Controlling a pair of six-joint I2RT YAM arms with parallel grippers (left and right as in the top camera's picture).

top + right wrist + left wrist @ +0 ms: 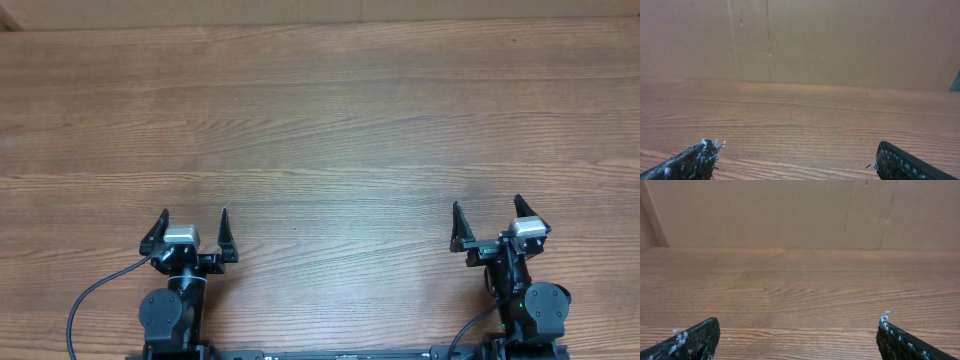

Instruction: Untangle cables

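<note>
Thin black cables show in the overhead view; they are by the arms. My left gripper sits at the near left edge of the wooden table, open and empty. My right gripper sits at the near right edge, open and empty. In the left wrist view the left gripper shows two wide-apart fingertips over bare wood. In the right wrist view the right gripper shows the same, with frayed padding on its tips.
A brown cardboard wall stands along the table's far edge; it also shows in the right wrist view. A thin black arm cable loops at the near left by the left arm's base.
</note>
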